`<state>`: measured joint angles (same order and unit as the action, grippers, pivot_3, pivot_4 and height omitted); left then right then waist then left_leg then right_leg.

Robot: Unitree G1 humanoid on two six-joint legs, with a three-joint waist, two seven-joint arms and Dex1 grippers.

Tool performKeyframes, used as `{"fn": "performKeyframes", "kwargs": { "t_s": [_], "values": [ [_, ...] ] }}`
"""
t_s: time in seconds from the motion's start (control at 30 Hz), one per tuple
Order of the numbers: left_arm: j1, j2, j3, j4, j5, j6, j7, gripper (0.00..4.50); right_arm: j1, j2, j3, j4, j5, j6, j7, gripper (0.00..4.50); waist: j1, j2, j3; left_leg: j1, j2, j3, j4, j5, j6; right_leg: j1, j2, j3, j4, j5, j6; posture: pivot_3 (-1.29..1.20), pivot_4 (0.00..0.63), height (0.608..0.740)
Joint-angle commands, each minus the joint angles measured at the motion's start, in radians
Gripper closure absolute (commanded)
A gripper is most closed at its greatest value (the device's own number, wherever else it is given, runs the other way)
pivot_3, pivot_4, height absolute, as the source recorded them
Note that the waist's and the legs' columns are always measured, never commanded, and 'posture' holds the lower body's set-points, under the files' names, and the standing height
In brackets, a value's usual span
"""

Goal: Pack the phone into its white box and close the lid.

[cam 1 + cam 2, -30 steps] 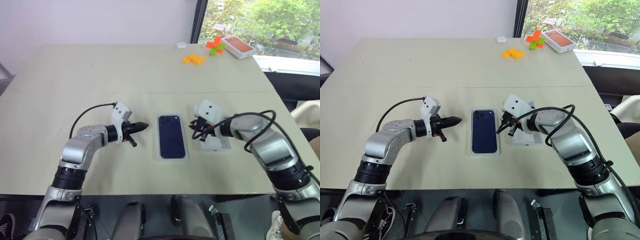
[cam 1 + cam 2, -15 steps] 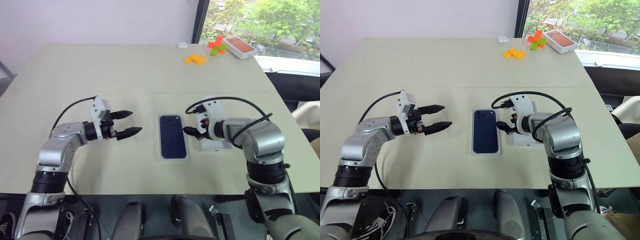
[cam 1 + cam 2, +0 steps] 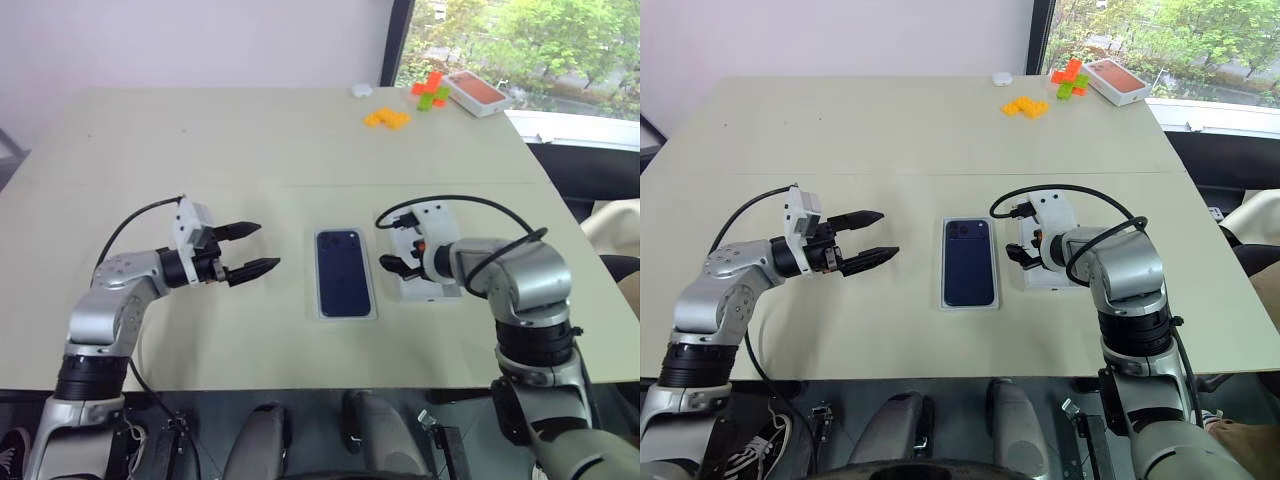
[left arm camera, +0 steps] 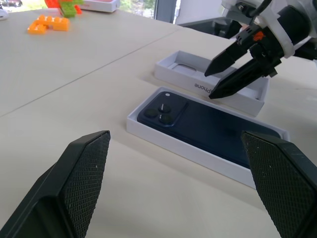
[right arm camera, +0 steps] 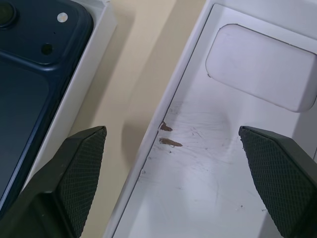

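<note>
Centre of the left eye frame: the phone (image 3: 344, 273) already lies flat in the white box (image 3: 322, 312), back up, camera cluster toward the top of the frame. So packing looks done; closing is what's left

Just right of the box sits the lid (image 3: 436, 287), open side up, plain white inside with a flat insert with a recess (image 5: 261, 68) lying in it. It is beside the box, close but not touching, with a strip of table (image 3: 200, 130) between them. Judgement: the lid has to be picked up, flipped and seated over the box; the insert may need dealing with first, can't tell

Grippers:
- left gripper (image 3: 247, 249), left of centre, jaws spread wide, holding nothing, pointing level toward the box from well clear of it
- right gripper (image 4: 224, 75), right of centre, jaws also apart and empty, tips angled down over the lid's near edge and the gap; whether a tip touches the cardboard, can't tell

Upper right of the frame: orange and green blocks (image 3: 388, 118) and a white box with an orange-red top (image 3: 476, 93), far from the work, not involved
</note>
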<state>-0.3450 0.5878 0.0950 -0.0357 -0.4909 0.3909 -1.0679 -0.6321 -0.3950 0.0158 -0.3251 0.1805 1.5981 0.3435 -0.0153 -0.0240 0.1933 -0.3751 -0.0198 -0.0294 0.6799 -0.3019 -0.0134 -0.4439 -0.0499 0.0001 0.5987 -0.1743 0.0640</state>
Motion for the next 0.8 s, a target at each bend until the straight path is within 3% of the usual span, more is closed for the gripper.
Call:
{"fn": "performKeyframes", "kwargs": {
  "t_s": [0.03, 0.27, 0.53, 0.63, 0.8],
  "values": [
    [-0.005, 0.008, 0.022, -0.036, -0.02, -0.008, 0.009, 0.0, 0.007, 0.023, -0.007, -0.026, 0.005, 0.012, -0.029, 0.82, 0.0, 0.0, 0.0, 0.0, 0.0, 0.0, 0.0, 0.0, 0.0, 0.0, 0.0, 0.0, 0.0, 0.0, 0.0, 0.0, 0.15, 0.74],
    [-0.019, 0.006, 0.02, -0.038, -0.027, 0.003, 0.021, 0.0, 0.041, 0.076, -0.004, -0.048, -0.003, 0.016, -0.094, 4.31, -0.001, 0.0, 0.0, 0.0, 0.0, 0.0, 0.0, 0.0, 0.0, 0.0, 0.0, 0.0, 0.0, 0.0, 0.0, 0.0, 0.15, 0.74],
    [-0.027, 0.006, 0.017, -0.029, -0.021, -0.003, 0.024, 0.0, 0.011, 0.051, -0.001, -0.034, 0.008, 0.003, -0.102, 4.42, -0.001, 0.0, 0.0, 0.0, 0.0, 0.0, 0.0, 0.0, 0.0, 0.0, 0.001, 0.0, 0.0, 0.0, 0.0, 0.0, 0.15, 0.74],
    [-0.036, 0.002, 0.023, -0.019, -0.025, 0.005, 0.036, 0.0, -0.079, 0.052, -0.059, 0.018, 0.054, -0.103, -0.037, 4.42, -0.004, 0.001, 0.001, 0.0, 0.0, 0.0, 0.0, 0.0, 0.0, 0.0, 0.001, 0.0, -0.001, 0.0, 0.0, 0.0, 0.15, 0.74],
    [-0.061, 0.009, 0.045, 0.027, -0.013, -0.012, 0.047, 0.0, -0.182, 0.134, -0.179, 0.017, 0.209, -0.07, 0.085, 4.42, -0.005, 0.001, 0.001, 0.001, 0.001, 0.0, -0.001, -0.001, 0.001, 0.0, 0.003, 0.0, 0.0, 0.0, 0.0, 0.0, 0.15, 0.74]
  ]
}}
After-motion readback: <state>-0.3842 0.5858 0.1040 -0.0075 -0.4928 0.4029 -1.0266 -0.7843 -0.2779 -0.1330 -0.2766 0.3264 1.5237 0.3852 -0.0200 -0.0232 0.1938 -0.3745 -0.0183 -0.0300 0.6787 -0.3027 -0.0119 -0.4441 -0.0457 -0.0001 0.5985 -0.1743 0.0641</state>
